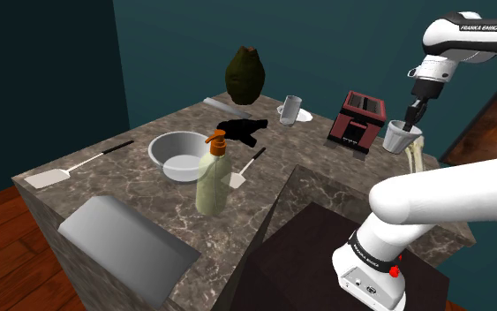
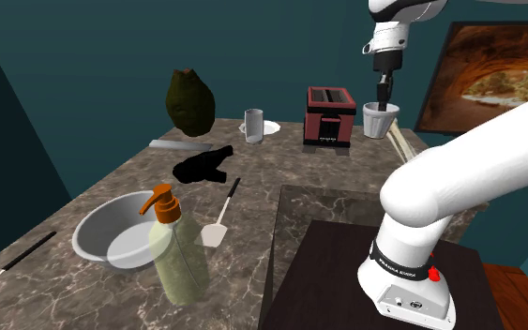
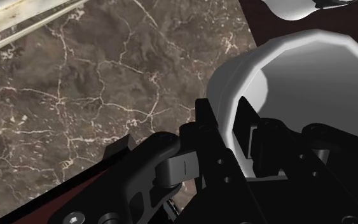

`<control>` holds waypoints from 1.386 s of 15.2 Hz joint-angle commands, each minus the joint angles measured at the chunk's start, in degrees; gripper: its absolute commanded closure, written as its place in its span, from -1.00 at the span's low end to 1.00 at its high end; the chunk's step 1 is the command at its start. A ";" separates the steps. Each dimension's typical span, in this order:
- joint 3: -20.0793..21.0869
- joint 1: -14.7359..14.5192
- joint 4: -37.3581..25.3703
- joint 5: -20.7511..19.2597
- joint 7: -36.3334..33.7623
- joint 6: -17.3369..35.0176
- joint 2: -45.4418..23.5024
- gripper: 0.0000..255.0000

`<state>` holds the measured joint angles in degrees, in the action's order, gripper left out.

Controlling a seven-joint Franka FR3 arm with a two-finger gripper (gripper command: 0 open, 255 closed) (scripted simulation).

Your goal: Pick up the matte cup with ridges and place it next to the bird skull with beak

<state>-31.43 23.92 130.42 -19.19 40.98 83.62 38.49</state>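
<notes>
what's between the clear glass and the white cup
The red toaster stands between the clear glass and the white cup; both the shoulder view and the second exterior view show it.

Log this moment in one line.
phase: grasp | gripper: at cup rim | cup: upright on counter, by toaster | skull: beside cup

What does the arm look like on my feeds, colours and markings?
White rounded arm with dark joint bands, white FRANKA EMIKA lettering on an upper link, a small red button near its base, and an all-black gripper.
</notes>
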 commanded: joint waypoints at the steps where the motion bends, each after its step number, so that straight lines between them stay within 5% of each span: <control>1: -0.39 0.10 1.44 -0.30 -0.10 1.39 0.10 1.00; 21: -5.61 0.77 14.93 -3.76 -0.92 16.94 -1.77 1.00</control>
<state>-36.83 24.64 144.78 -22.78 40.13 99.87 36.80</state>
